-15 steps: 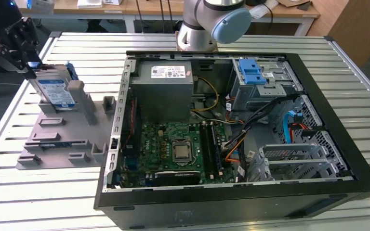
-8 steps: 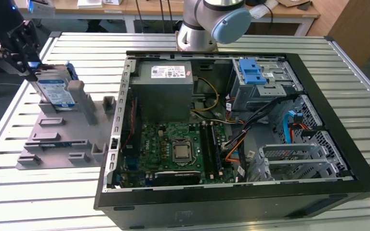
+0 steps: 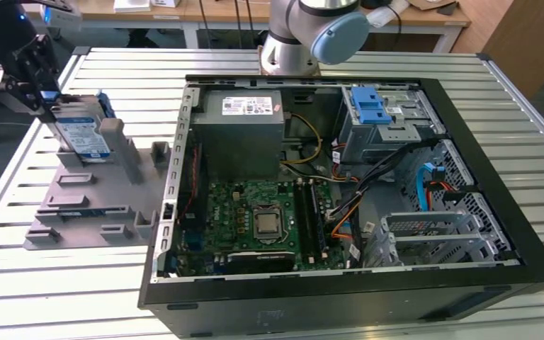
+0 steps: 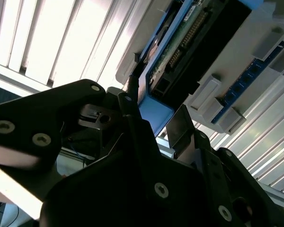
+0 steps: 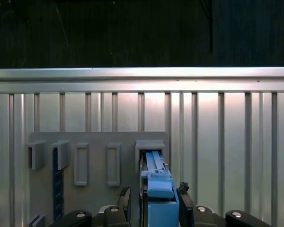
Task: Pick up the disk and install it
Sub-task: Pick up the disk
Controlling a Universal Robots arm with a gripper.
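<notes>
The disk [image 3: 85, 134] stands on edge in a slot of the grey holder [image 3: 83, 205] on the table, at the exterior view's left. Its white-and-blue label faces the camera and blue rails run along its edges. My gripper [image 3: 57, 106] is at the disk's upper corner. In the first wrist view the disk's blue rail [image 5: 156, 187] lies between my two fingers, with the gripper [image 5: 154, 196] open and a small gap on one side. The second wrist view shows the disk's underside and connector [image 4: 180, 52] just beyond the gripper [image 4: 154, 111].
An open computer case [image 3: 348, 177] lies beside the holder, with a grey cage with blue tabs [image 3: 376, 106] at its far corner and a grey metal box [image 3: 244, 120] next to it. The holder [image 5: 94, 142] has other slots. The arm's base [image 3: 291, 42] stands behind the case.
</notes>
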